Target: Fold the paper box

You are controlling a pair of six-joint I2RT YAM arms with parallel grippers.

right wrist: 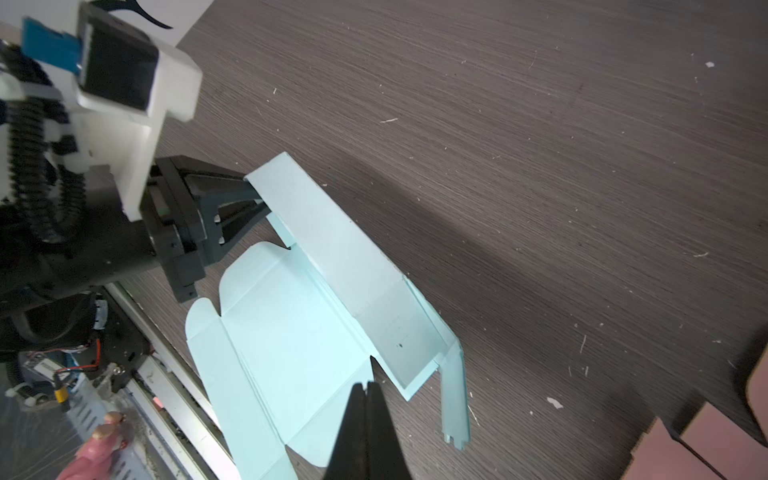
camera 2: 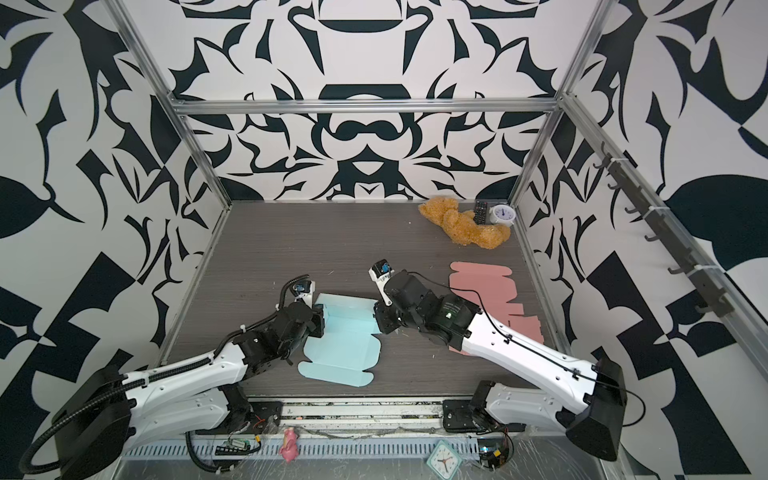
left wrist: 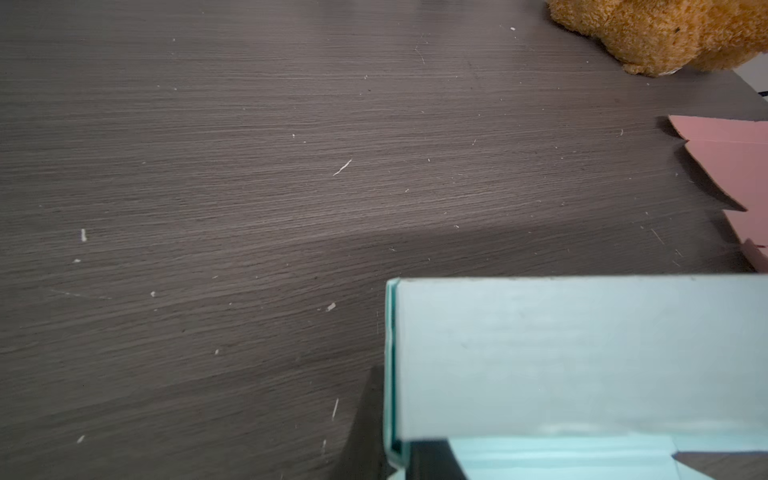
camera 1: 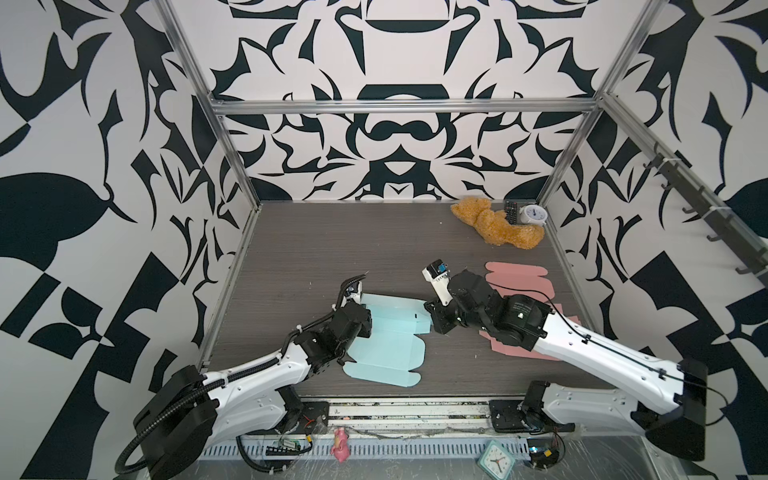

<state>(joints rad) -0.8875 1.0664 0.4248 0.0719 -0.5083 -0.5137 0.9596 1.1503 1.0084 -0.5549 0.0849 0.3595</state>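
Note:
The light blue paper box (camera 1: pixel 390 345) (camera 2: pixel 345 349) lies partly folded on the dark table, its far long wall (right wrist: pixel 332 249) (left wrist: pixel 582 353) standing upright. My left gripper (camera 1: pixel 366 320) (camera 2: pixel 320 321) (left wrist: pixel 392 436) (right wrist: pixel 253 195) is shut on the left end of that wall, with one finger on each side of it. My right gripper (camera 1: pixel 433 329) (camera 2: pixel 380 328) (right wrist: pixel 365 386) is shut, its tips over the edge of the box's right side flap (right wrist: pixel 328 415). Whether paper is pinched between them I cannot tell. A narrow tabbed strip (right wrist: pixel 455 399) sticks out at the wall's right end.
Flat pink box blanks (camera 1: pixel 519 282) (camera 2: pixel 486 282) (left wrist: pixel 727 166) (right wrist: pixel 706 449) lie under and behind the right arm. A brown teddy bear (camera 1: pixel 494 224) (left wrist: pixel 665 33), a remote (camera 1: pixel 512 212) and a white clock (camera 1: pixel 534 215) sit at the back right corner.

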